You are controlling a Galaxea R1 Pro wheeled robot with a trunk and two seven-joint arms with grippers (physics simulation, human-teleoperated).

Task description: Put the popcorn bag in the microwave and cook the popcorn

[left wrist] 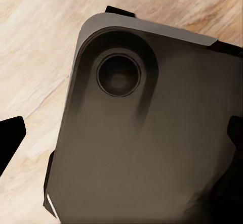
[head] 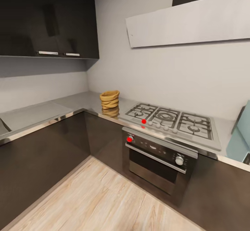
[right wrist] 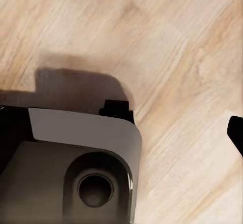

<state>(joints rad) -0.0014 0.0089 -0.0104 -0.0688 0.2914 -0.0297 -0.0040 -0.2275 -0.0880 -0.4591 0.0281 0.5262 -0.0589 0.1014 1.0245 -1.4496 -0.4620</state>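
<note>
Currently the popcorn bag point(head: 109, 100) stands upright on the countertop point(head: 41, 114), in the inner corner of the L-shaped worktop, near the left edge of the gas hob point(head: 172, 119) and apart from it. Its rolled rim faces up and its reflection shows on the glossy surface just in front of it. The hob carries three burner grates and a row of knobs along its front edge, the leftmost knob red point(head: 143, 121). Directly below the hob sits the built-in oven point(head: 158, 161), with a red knob point(head: 130, 139) at its left, a pale knob point(head: 179, 160) at its right and a bar handle across the door. A pale mint-blue body, the microwave point(head: 243, 133), is cut off at the right border of the head view, on the countertop beyond the hob. Dark wall cabinets point(head: 48, 18) hang above the left run of the worktop, and a pale extractor hood point(head: 189, 20) hangs above the hob. Light wood flooring point(head: 97, 199) covers the ground before the dark base cabinets. The left wrist view shows the robot base point(left wrist: 147, 133), a grey rounded housing with a round recess, over the wood floor, with dark finger tips at the picture edges. The right wrist view shows the same housing point(right wrist: 76, 158) and its shadow on the floor. Both grippers are open
</note>
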